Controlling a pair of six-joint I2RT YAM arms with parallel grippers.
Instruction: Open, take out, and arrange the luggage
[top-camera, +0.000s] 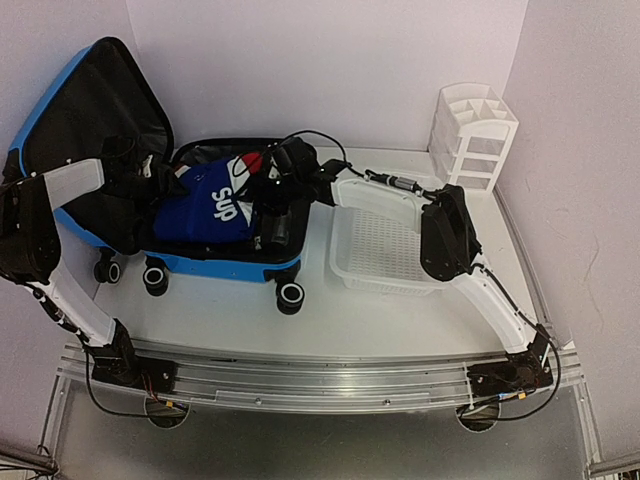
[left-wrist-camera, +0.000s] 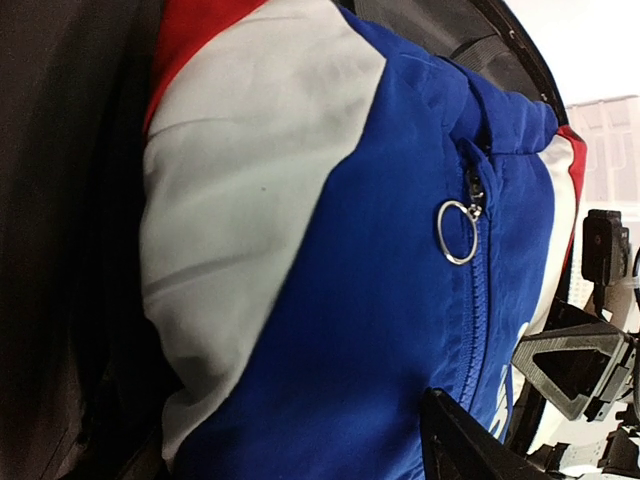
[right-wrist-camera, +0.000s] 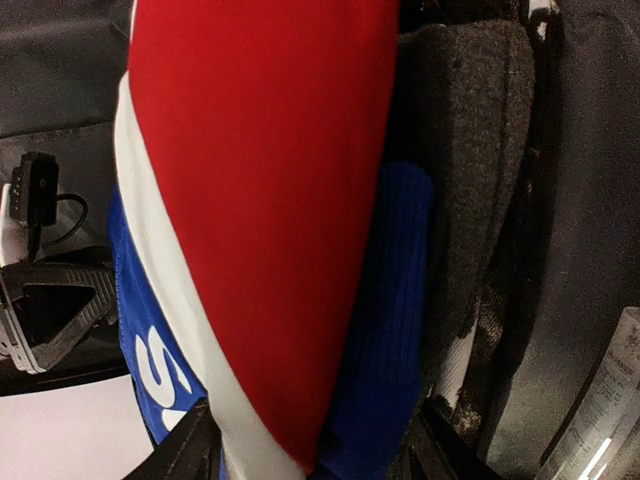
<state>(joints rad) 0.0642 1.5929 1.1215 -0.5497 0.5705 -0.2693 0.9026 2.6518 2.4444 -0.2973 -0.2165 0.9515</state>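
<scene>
Soft jacket (left-wrist-camera: 380, 330) cloth, blue, white and red, fills both wrist views. It lies in the luggage (top-camera: 215, 264), which sits open at the far left corner of the counter (top-camera: 250, 330), lid (top-camera: 95, 110) tipped up. Its hard shell looks stiff and might roll on its wheels (top-camera: 290, 296), so a grip near the opening seems best. The right pincer (right-wrist-camera: 310, 445) is down inside it, fingers (right-wrist-camera: 195, 450) either side of a jacket fold; squeezing or not, nobody can tell. The left pincer (top-camera: 165, 182) is inside too, its gap hidden.

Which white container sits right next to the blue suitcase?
The low perforated basket, beside the suitcase; the tall organizer stands farther back in the corner.
</scene>
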